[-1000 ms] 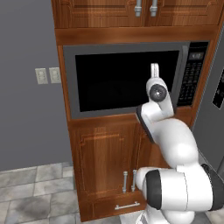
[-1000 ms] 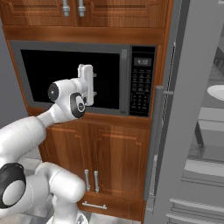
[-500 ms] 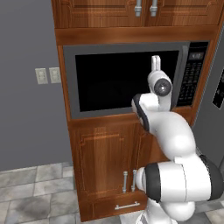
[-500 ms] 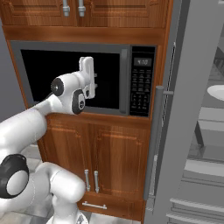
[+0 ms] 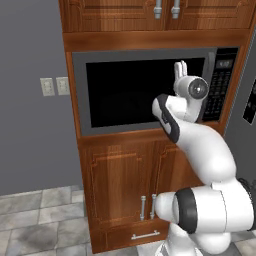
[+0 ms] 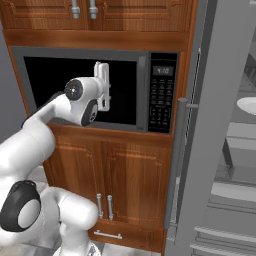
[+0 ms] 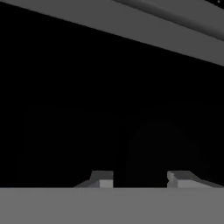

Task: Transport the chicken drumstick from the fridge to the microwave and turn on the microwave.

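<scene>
The microwave (image 5: 120, 95) is built into wooden cabinets, and its dark window door is closed. My gripper (image 5: 180, 67) points forward just in front of the right part of that window, left of the door handle (image 6: 142, 90) and the black button panel (image 6: 163, 100). From the right, the gripper (image 6: 102, 67) shows as one narrow upright shape. Its fingers stand apart and hold nothing, so it is open. In the hand view the gripper (image 7: 140, 178) faces the black window. The fridge (image 6: 210, 125) stands at the right with its door swung open. The chicken drumstick is out of view.
Wooden cabinet doors (image 5: 120, 190) with metal pulls sit below the microwave, and more cabinets (image 6: 80, 15) sit above. A white plate (image 6: 248, 105) rests on a fridge shelf. A grey wall with outlets (image 5: 55, 86) is on the left, above a tiled floor (image 5: 35, 220).
The hand has risen a little along the microwave door and shifted slightly toward the handle side. The microwave door stays closed.
</scene>
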Tool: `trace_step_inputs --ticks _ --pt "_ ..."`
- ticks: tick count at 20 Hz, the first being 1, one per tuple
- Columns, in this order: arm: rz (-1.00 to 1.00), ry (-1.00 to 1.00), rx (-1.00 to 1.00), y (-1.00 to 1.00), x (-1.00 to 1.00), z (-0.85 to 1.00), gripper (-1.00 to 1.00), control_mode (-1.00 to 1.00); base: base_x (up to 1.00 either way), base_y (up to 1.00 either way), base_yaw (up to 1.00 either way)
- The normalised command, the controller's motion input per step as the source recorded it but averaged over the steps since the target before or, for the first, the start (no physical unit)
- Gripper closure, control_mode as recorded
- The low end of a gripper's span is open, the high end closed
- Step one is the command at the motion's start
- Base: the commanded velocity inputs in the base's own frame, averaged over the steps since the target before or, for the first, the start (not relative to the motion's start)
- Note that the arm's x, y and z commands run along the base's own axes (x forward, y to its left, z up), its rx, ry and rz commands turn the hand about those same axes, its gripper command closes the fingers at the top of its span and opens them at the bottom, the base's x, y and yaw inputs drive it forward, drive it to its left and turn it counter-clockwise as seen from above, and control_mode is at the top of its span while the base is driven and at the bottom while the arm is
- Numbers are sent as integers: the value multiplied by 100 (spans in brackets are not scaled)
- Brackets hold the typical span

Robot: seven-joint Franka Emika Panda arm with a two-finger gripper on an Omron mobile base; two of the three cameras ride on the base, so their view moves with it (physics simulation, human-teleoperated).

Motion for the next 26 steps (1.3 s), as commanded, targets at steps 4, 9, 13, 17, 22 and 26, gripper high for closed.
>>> trace_step_inputs --ticks 4,9,13,17,22,26 --pt "11 2 4 0 -7 0 -100 -100 0 0 0" --pt "9 0 1 4 -35 0 -100 -100 0 0 0" --pt "1 -4 9 -6 -60 0 -100 -100 0 0 0" --pt "0 -8 9 -12 -67 0 -100 -100 0 0 0" --pt "0 -2 9 -20 -64 0 -100 -100 0 0 0" --pt "0 0 2 -26 -55 0 -100 -100 0 0 0"
